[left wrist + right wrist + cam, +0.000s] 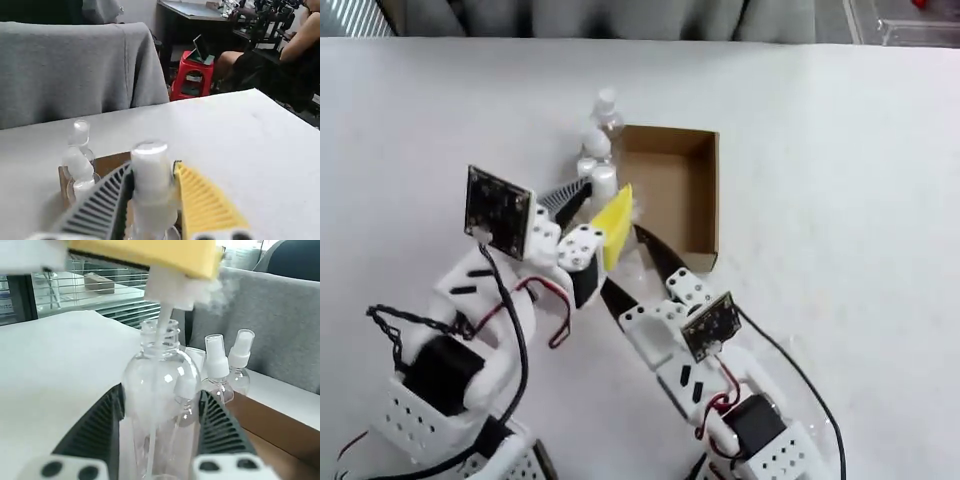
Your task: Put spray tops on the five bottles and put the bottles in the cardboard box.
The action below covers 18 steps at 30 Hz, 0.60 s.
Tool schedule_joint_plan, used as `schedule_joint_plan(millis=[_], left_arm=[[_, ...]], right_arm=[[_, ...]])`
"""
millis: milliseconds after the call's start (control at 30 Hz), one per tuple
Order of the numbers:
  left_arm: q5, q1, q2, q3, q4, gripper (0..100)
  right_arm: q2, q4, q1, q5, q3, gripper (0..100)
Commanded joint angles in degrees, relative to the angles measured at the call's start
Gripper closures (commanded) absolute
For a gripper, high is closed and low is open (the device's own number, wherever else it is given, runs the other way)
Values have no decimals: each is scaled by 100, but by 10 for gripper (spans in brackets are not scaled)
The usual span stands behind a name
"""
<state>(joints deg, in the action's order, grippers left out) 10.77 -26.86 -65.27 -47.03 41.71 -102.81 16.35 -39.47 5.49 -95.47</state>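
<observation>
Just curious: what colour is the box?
Brown; the cardboard box shows best in the high view.

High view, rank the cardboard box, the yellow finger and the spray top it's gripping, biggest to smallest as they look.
1. cardboard box
2. yellow finger
3. spray top, clearly smallest, though its lower part is hidden.

The round clear plastic bottle [157,385] is glossy and smooth; the white plastic spray top [150,175] looks frosted. The open brown cardboard box [670,200] is matt, on a smooth, matt white table [840,150]. The left gripper [150,172] has ribbed plastic fingers [205,200], grey and yellow, matt.
</observation>
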Motion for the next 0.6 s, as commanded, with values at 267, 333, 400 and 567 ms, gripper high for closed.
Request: schedule_joint_plan(millis=[267,333,400,567], left_arm=[[-35,-48,-233,-176,-158,972],[-35,84,-242,-185,-149,963],[-35,251,-242,-220,-114,920],[9,488,-251,-220,-105,726]], right_arm=[[-40,-127,40,-35,-132,983],[-40,-127,48,-35,-132,983],[-40,-127,48,-35,-132,983],[-40,-127,48,-35,-132,984]])
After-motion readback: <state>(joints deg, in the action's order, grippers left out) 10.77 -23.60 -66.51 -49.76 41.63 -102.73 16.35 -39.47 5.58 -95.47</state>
